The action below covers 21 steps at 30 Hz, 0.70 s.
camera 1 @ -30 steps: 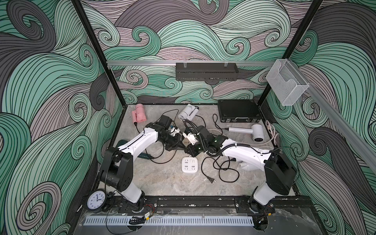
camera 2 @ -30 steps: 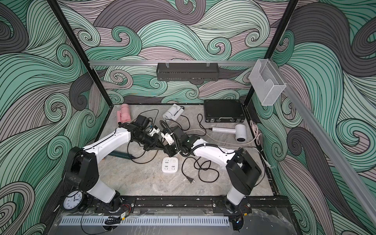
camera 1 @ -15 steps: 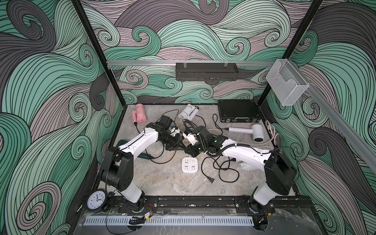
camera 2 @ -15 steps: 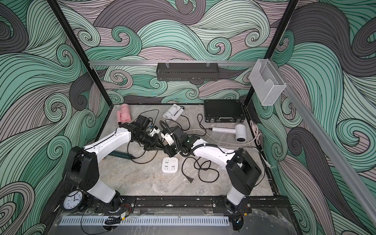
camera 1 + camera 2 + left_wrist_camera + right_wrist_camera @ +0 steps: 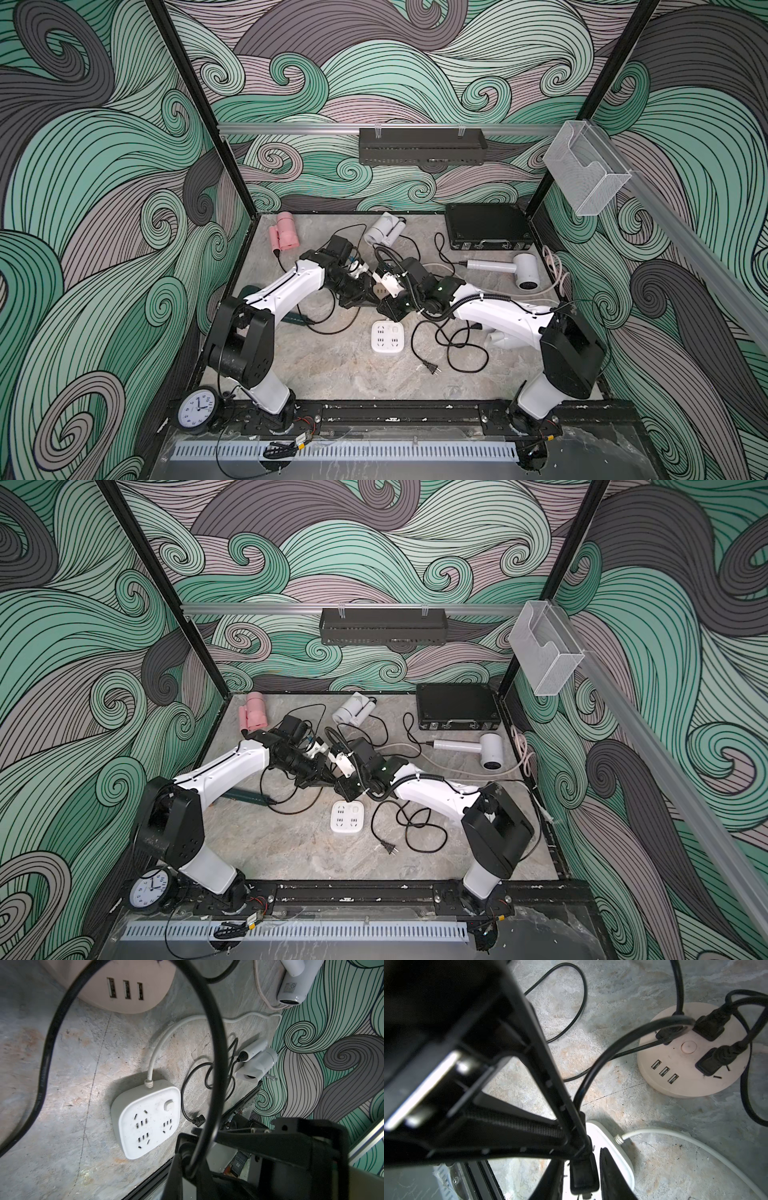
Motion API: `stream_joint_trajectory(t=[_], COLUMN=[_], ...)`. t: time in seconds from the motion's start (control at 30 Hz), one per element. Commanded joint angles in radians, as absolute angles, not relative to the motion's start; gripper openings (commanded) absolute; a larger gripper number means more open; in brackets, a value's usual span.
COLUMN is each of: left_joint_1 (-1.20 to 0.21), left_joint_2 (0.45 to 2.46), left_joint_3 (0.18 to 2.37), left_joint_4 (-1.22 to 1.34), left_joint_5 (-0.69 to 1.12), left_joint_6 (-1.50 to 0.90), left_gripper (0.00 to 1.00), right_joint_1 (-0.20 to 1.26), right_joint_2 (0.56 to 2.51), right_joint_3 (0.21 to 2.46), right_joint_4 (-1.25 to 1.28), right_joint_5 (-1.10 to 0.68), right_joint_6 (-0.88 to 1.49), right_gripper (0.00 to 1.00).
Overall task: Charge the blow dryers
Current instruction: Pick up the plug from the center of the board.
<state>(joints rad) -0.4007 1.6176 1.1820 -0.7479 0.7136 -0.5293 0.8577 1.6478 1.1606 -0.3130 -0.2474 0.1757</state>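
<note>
Five small hair dryers lie around a square white socket block (image 5: 387, 336) near the middle of a grey marbled counter (image 5: 332, 374). Well behind the block and to its left, by the back wall, is the pink dryer (image 5: 284, 232). Straight behind the block, also near the wall, is a folded white dryer (image 5: 384, 230). Behind the block and to its right, a long-handled white dryer (image 5: 519, 270) lies with its handle stretched out. A third white dryer (image 5: 259, 1061) sits to the block's right, mostly hidden under the right arm (image 5: 494, 313) in both top views. The dark green dryer (image 5: 245, 796) lies to the block's left, partly under the left arm (image 5: 286, 291).

Just behind the block sits a round peach socket hub (image 5: 691, 1059) with three black plugs pushed into its top. A loose plug (image 5: 432, 368) lies flat on the counter near the block's front right corner.

Both arms reach in low and meet just behind the block. The left jaws are closed tight on a black cord (image 5: 216, 1043), which rises from them in a wide loop. The right jaws straddle that cord's black plug (image 5: 583, 1174), which hangs over one edge of the block. Thin slivers of white show on either side of the plug, so these jaws seem slightly parted rather than pinching it, though the close view is dim and blurred. Whether the prongs touch the block cannot be told.
</note>
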Motion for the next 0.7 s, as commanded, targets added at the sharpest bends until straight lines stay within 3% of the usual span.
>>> stream_joint_trajectory(t=[0.0,0.13,0.3,0.67], left_joint_1=[-0.411,-0.414,-0.466,-0.677], left_joint_2=[1.618,1.612,1.539,1.4], left_joint_3=[1.215,1.195,1.12,1.014], left_joint_4=[-0.775,-0.74,-0.679,-0.612], left_joint_5=[0.621,0.512,0.303,-0.053], left_joint_6=[-0.504,-0.53,-0.587,-0.753], left_gripper=[0.0,0.0,0.0,0.0], right_joint_1=[0.837,0.773,0.741,0.7], right_joint_2=[1.57,1.492,1.417,1.494], right_joint_3=[1.174,1.153,1.105,1.131], right_joint_4=[-0.322,-0.354,-0.374,-0.433], right_joint_5=[-0.261,-0.292,-0.152,-0.101], right_joint_6=[0.146,0.157,0.162,0.187], right_gripper=[0.39,0.41,0.47,0.45])
